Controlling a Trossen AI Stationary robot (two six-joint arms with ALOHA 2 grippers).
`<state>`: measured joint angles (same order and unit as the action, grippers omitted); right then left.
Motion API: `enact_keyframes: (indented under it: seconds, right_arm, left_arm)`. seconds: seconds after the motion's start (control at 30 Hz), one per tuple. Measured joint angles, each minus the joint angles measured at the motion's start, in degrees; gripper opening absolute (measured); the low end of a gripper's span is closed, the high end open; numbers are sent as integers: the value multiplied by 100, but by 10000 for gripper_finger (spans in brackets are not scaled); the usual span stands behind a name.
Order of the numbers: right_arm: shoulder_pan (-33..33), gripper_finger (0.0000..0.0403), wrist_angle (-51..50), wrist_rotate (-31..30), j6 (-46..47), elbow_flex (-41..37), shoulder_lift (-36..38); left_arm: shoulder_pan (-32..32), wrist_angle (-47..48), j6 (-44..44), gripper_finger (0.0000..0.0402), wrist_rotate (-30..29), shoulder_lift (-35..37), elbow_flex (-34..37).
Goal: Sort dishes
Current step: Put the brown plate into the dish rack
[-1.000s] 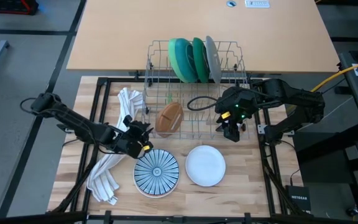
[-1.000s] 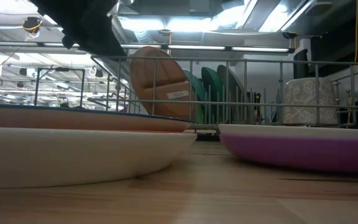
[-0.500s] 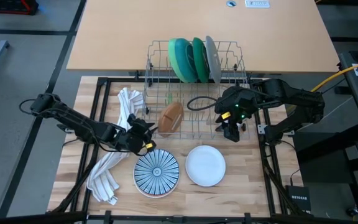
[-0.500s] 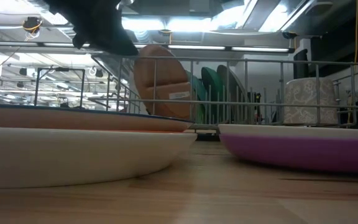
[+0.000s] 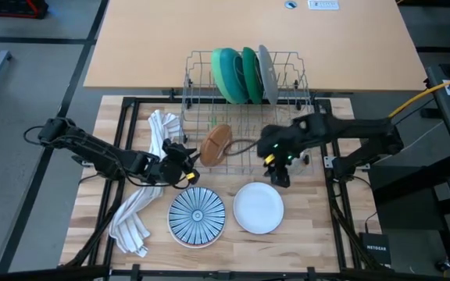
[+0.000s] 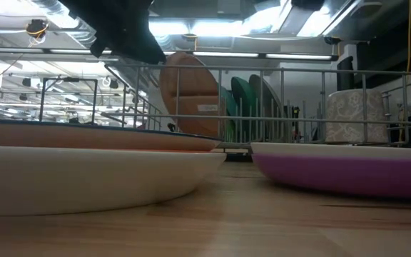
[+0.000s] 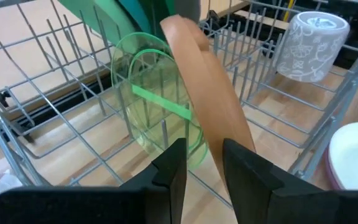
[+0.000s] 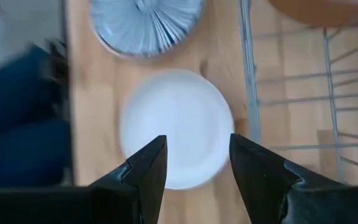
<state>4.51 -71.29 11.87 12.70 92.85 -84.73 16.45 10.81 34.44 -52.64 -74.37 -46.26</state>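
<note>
An orange plate (image 5: pixel 216 143) stands on edge, tilted, inside the wire dish rack (image 5: pixel 287 62), and my left gripper (image 5: pixel 183 161) is shut on it from the rack's left side. At the rack's far end, green dishes (image 5: pixel 235 74) and a grey plate (image 5: pixel 266 74) stand upright. A blue-and-white striped plate (image 5: pixel 197 215) and a white plate (image 5: pixel 258 207) lie flat on the table in front of the rack. My right gripper (image 5: pixel 278 170) hangs open above the white plate (image 8: pixel 173 124), touching nothing. My left gripper pinches the orange plate's rim (image 7: pixel 224 138) between its two fingers, on the plate's edge nearest the arm. The fingers come nearly level from the table's left, slanting a little down. The plate stands tilted within the rack; whether its lower rim rests on the wires I cannot tell.
A see-through green plate stands in the rack just behind the orange plate. A patterned white cup (image 7: pixel 306 46) sits at the rack's right side. A white striped towel (image 5: pixel 148 187) lies on the table at the left, under my left arm.
My left gripper has gone toward the table's right, into the rack, and the orange plate has turned more on edge and moved with it. My right gripper has come down and toward the near left, over the white plate, staying open.
</note>
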Motion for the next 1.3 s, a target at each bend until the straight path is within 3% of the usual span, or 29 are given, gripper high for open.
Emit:
enact_keyframes:
  seconds: [0.17,0.3,0.5,0.77,1.07,1.3]
  right_arm:
    - [-197,179,1000,-150,-566,-1078,1]
    - [-611,179,1916,182,-738,-1614,4]
    - [-1239,179,3247,947,-739,-2133,4]
    - [-1633,179,4900,970,-473,-2667,-57]
    - [-1617,179,6158,544,-362,-2712,-846]
    - [-1617,179,6330,-298,-360,-2712,-1115]
  left_arm:
    - [4,-83,4,94,0,-2,0]
    - [4,-220,4,94,0,-4,0]
    - [-11,-478,7,94,0,-9,0]
    - [-90,-599,-19,94,-2,-9,0]
    - [-122,-595,-663,94,-28,-9,0]
    - [-124,-630,-577,94,-26,-2,0]
